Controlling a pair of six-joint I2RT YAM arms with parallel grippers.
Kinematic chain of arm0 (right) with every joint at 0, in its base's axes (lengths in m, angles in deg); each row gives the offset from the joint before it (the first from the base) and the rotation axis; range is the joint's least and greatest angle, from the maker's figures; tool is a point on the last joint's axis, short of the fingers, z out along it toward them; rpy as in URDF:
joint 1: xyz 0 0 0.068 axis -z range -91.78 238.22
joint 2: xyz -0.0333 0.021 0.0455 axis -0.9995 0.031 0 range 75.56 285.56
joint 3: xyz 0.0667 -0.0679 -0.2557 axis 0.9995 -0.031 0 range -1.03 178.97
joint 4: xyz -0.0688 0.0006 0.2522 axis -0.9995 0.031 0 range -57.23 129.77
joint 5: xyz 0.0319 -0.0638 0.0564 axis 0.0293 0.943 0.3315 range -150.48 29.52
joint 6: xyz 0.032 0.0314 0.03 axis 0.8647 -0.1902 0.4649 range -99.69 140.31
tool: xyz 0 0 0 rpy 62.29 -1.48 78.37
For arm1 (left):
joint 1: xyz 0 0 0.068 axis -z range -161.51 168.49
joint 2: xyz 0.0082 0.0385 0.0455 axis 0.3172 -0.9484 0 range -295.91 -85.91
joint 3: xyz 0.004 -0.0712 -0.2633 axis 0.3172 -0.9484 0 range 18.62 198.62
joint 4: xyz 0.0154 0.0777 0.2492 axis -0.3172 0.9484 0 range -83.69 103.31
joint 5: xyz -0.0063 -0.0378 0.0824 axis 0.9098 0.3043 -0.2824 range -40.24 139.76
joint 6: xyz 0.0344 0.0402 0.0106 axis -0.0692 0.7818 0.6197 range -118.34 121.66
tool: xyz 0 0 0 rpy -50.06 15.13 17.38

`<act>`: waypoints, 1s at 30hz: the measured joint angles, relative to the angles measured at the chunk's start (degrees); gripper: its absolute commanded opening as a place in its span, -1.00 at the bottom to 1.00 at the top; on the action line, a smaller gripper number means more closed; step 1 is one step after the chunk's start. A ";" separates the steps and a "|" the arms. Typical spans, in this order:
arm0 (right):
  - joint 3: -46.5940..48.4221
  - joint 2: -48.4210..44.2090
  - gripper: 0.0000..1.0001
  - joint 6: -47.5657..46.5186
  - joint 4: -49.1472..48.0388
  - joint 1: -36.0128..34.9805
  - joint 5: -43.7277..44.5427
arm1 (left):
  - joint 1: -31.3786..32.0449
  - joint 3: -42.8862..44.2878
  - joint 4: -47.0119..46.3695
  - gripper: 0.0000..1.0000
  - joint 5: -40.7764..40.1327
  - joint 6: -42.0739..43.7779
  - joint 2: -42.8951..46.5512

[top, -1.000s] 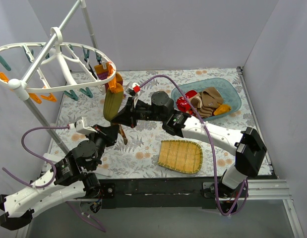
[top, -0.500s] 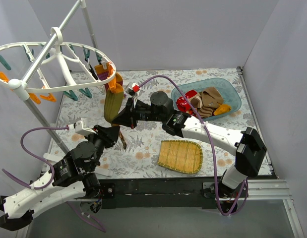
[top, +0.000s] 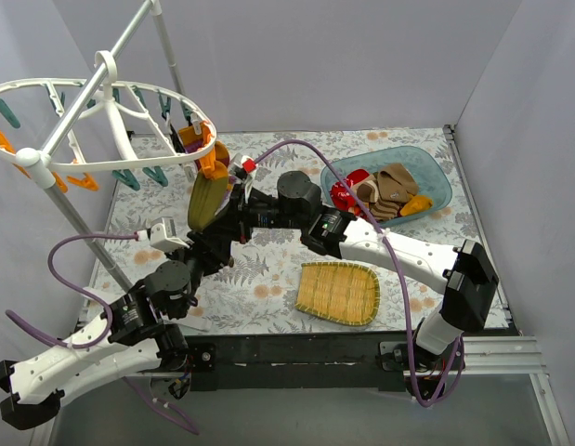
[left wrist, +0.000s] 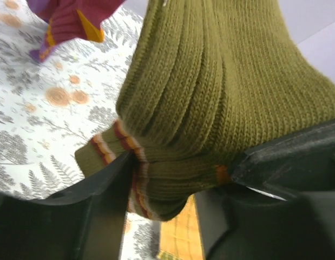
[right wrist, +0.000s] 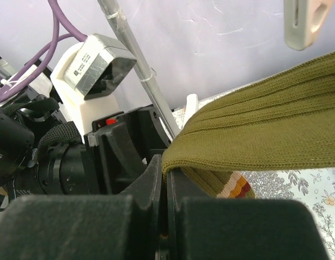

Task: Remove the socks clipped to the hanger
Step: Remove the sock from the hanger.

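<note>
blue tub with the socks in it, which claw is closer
Right. The right claw pinches the olive sock left of the blue tub; the left claw, open around that sock's cuff, sits farther left still.

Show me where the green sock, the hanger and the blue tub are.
green sock point(top: 205, 200): top view, middle of its body.
hanger point(top: 129, 165): top view, near rim.
blue tub point(top: 419, 160): top view, bare far corner.

My left arm point(top: 92, 344) rises from the near-left base; the left end effector point(top: 213, 246) has its fingers spread. My right arm point(top: 389, 243) stretches leftward; the right end effector point(right wrist: 166, 168) is pinched on a sock point(right wrist: 264, 103). Both end effectors nearly meet.
</note>
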 measured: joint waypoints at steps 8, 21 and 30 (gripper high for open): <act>0.00 0.00 0.01 -0.52 0.87 -0.09 1.92 | 0.00 0.00 0.50 -1.00 -2.54 -1.38 1.11; -5.25 -0.09 0.52 -2.97 -2.89 5.46 5.95 | 0.00 0.00 4.98 -1.00 0.11 -4.04 2.49; -1.25 3.04 0.51 0.87 -9.92 17.05 1.53 | 0.00 1.01 9.44 -1.00 5.55 -7.89 2.62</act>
